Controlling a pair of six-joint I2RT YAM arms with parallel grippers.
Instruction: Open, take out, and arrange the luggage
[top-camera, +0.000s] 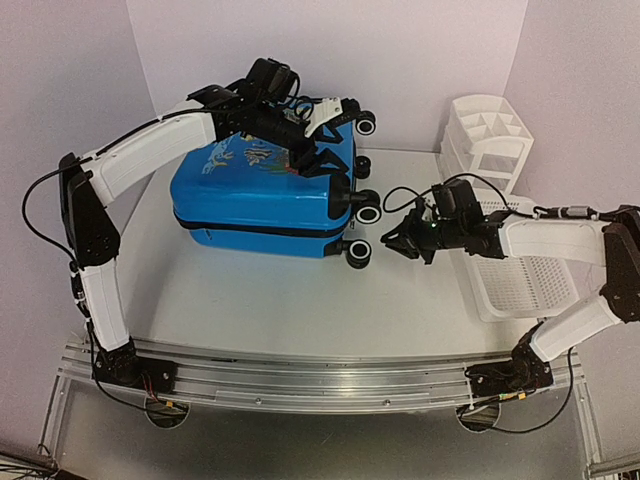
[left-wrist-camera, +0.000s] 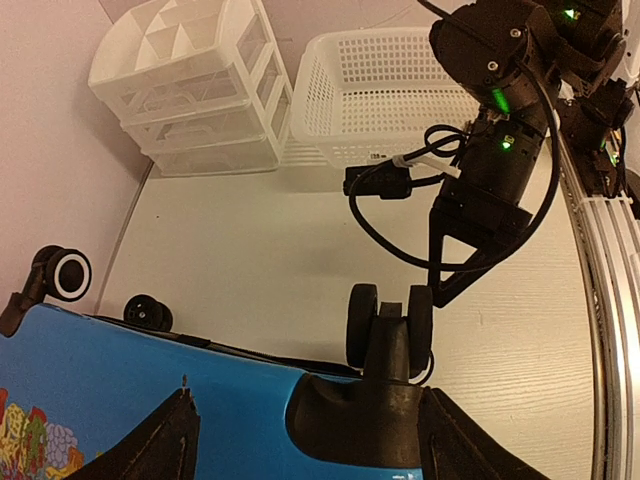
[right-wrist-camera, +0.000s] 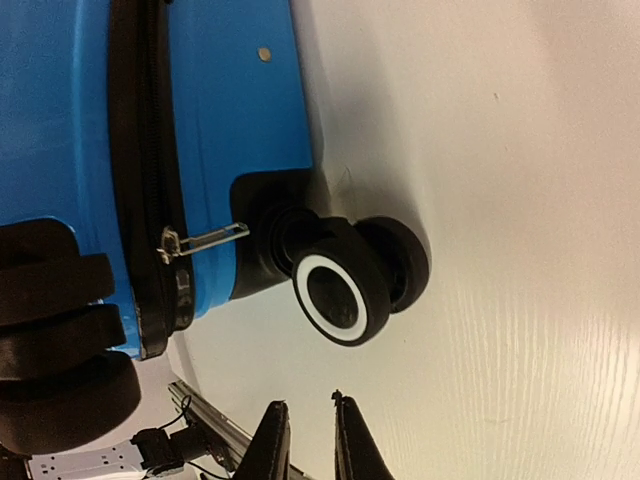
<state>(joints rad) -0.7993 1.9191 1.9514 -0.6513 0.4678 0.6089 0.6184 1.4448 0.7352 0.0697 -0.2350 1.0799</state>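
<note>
Cannot see the far right of the luggage (top-camera: 250, 205) lid from above, covered by the left gripper (top-camera: 315, 158). Cannot make out the print, too small. In both wrist views, only part of the suitcase, cropped by the frame. Cannot see part of the basket (top-camera: 525, 285) behind the right arm (top-camera: 540, 238).

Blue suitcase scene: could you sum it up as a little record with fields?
Suitcase: closed, lying flat on the table, printed lid up
Zip pull: sticking out near a wheel
Left pincer: open, over the suitcase's wheel end
Right pincer: nearly closed, empty, beside the wheels
Nearby: white basket, white drawer unit
</note>
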